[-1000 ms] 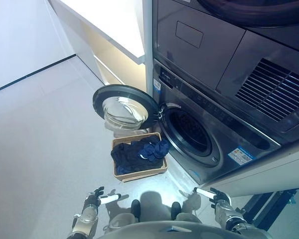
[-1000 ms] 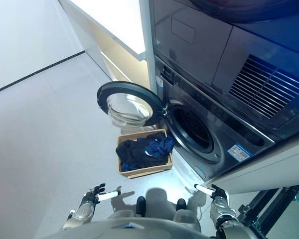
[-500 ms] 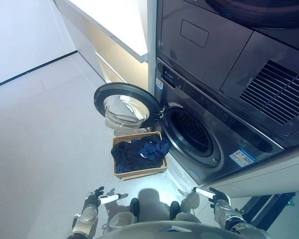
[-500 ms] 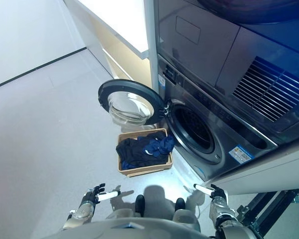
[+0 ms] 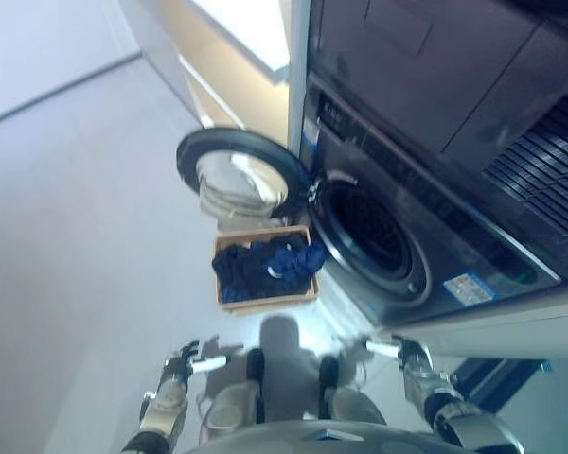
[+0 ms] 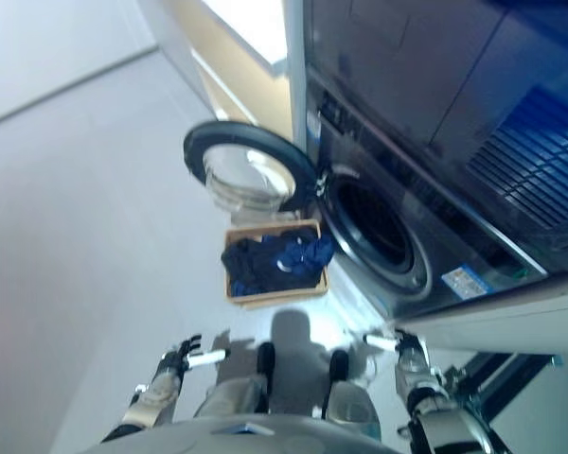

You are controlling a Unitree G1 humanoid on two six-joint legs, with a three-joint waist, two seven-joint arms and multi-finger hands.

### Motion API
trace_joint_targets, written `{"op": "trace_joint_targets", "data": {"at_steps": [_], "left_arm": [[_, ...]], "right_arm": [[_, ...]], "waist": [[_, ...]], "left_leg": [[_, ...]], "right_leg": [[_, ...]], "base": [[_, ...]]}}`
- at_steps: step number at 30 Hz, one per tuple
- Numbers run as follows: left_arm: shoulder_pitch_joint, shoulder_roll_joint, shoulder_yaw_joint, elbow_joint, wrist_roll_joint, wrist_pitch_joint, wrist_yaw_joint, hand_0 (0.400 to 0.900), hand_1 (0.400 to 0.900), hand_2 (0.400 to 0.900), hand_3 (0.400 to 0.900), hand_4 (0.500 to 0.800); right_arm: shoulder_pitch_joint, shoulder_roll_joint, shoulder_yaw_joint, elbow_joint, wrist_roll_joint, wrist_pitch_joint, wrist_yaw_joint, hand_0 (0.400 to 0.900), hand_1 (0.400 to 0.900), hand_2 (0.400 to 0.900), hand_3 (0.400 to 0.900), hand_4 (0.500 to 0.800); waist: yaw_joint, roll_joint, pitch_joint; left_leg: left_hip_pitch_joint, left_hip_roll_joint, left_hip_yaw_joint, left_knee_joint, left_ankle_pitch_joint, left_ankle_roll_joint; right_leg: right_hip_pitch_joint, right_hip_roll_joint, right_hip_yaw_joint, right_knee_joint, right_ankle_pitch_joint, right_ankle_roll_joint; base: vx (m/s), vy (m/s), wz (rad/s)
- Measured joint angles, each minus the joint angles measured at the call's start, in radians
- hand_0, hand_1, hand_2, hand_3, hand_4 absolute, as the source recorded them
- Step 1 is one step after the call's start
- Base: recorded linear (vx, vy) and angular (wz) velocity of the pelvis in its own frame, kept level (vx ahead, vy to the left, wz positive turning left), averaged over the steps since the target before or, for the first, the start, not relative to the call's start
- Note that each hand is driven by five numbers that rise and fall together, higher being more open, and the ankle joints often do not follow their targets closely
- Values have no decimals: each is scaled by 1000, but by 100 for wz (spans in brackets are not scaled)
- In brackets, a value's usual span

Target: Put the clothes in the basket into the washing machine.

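Note:
A tan basket (image 5: 264, 303) stands on the floor in front of the washing machine (image 5: 398, 236). It holds dark blue clothes (image 5: 265, 269). The machine's round door (image 5: 239, 182) is swung open to the left, and the dark drum opening (image 5: 369, 227) shows. My left hand (image 5: 177, 365) is low at the lower left, fingers relaxed and open, holding nothing. My right hand (image 5: 404, 357) is low at the lower right, also open and empty. Both hands are well short of the basket.
A second appliance with a vent grille (image 5: 540, 161) is stacked above the washing machine. A white counter (image 5: 251, 28) with a lit cabinet under it runs along the left of the machines. Pale floor (image 5: 76, 218) spreads to the left.
The whole picture has shifted: the camera has tipped downward, so the machines and basket sit higher in view. Both hands stay low, open and empty.

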Motion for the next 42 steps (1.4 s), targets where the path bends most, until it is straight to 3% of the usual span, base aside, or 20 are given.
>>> {"op": "trace_joint_targets", "data": {"at_steps": [6, 8, 12, 20, 28, 33, 42], "left_arm": [[-25, 6, -32, -105, -37, -26, 30, 900, 900, 900, 900, 800], [-31, 6, -41, -120, -38, -35, 30, 900, 900, 900, 900, 800], [-47, 26, -117, -187, -46, -64, 44, 900, 900, 900, 900, 800], [-90, 41, -226, -275, -109, -90, 69, 900, 900, 900, 900, 800], [-100, 61, -291, -407, -134, -107, 70, 900, 900, 900, 900, 800], [-102, 69, -292, -464, -137, -107, 76, 900, 900, 900, 900, 800], [-105, 73, -296, -508, -156, -111, 84, 900, 900, 900, 900, 800]], "right_arm": [[-271, -123, 233, -60, -265, -1, -30, 900, 900, 900, 900, 800], [-355, -143, 241, -69, -332, -5, -39, 900, 900, 900, 900, 800], [-544, -223, 388, -55, -535, -3, -83, 900, 900, 900, 900, 800], [-734, -332, 641, 58, -916, 42, -135, 900, 900, 900, 900, 800], [-806, -391, 691, 109, -1042, 83, -136, 900, 900, 900, 900, 800], [-879, -457, 717, 113, -1045, 105, -138, 900, 900, 900, 900, 800], [-978, -470, 754, 91, -1045, 136, -211, 900, 900, 900, 900, 800]], "waist": [[36, 37, 143], [61, 49, 187], [99, 58, 264], [141, 58, 276], [155, 61, 278], [162, 73, 282], [193, 76, 283]], "left_leg": [[-130, 0, -23, 43, 16, -8], [-149, 0, -29, 47, 30, -3], [-218, -13, -53, 72, 41, -6], [-374, -70, -120, 138, 50, -4], [-555, -101, -151, 213, 52, -13], [-686, -139, -156, 323, 34, -6], [-807, -175, -146, 438, 9, -1]], "right_leg": [[-136, -4, -13, 83, -2, -4], [-162, -7, -25, 112, -7, -10], [-272, -33, -39, 253, -67, -18], [-457, -109, -67, 461, -164, -13], [-628, -145, -86, 553, -180, -19], [-747, -186, -79, 656, -206, -20], [-859, -228, -56, 753, -232, -27]], "base": [[-81, 16, 14], [-88, 27, 16], [-56, 18, 18], [-53, -2, 24], [16, 22, 13], [-17, 59, 13], [9, 25, 1]]}}
